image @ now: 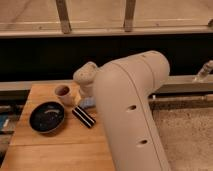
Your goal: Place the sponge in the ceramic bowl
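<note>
Nearest, the robot's pale arm (131, 120) rises from the bottom edge, bends at its elbow and reaches back left over the wooden tabletop (55, 150).

The ceramic bowl (33, 122) sits toward the tabletop's left side, mouth up, and only faint speckles show in its dark glaze. It is easy to drop something into from above. Just to the right of the bowl lies a black block with white stripes (84, 116), set at a slant and apart from the rim.

Beyond that block, farther right of the bowl, the sponge (89, 104) lies flat on the wood, outside the bowl. The arm covers part of it, and only a light-blue patch shows.

The gripper (86, 94) hangs straight down over the sponge from the rounded wrist, a pose suited to taking a flat, soft pad from above. It is spread wide and nothing is seen lifted in it. Whether it already touches the sponge cannot be told.

Behind the bowl and slightly to its right stands a small pale cup (63, 94), close to the gripper's left. Any carry toward the bowl would, I judge, have to clear both the cup and the block.
</note>
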Motion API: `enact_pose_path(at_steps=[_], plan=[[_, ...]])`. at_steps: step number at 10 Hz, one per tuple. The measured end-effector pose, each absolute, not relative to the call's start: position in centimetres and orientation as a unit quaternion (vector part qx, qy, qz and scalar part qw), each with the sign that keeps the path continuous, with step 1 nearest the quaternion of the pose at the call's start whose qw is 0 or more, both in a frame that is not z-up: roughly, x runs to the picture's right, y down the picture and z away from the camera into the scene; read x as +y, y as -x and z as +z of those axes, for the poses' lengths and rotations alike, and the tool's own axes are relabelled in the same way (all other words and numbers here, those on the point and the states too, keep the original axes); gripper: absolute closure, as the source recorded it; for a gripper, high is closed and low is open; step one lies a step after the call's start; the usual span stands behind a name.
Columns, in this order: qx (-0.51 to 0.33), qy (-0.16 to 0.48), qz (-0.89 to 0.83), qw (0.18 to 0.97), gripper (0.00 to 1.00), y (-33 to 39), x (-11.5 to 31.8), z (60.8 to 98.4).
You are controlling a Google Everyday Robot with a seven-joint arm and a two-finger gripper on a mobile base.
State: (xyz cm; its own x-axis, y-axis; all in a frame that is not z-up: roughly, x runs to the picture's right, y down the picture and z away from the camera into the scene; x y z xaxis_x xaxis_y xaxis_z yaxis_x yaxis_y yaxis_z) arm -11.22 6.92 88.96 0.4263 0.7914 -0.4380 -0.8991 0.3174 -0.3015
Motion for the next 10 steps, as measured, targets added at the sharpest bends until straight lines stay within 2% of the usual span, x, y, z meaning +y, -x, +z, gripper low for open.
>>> enact_pose_path(at_steps=[2,6,10], plan=[[0.105,0.259,0.527,0.803,0.2,11.1,7.0,89.1],[0.095,0.298,0.545,0.778,0.2,10.4,9.2,92.2],[0.093,0.32,0.548,0.767,0.2,10.4,10.0,93.6]])
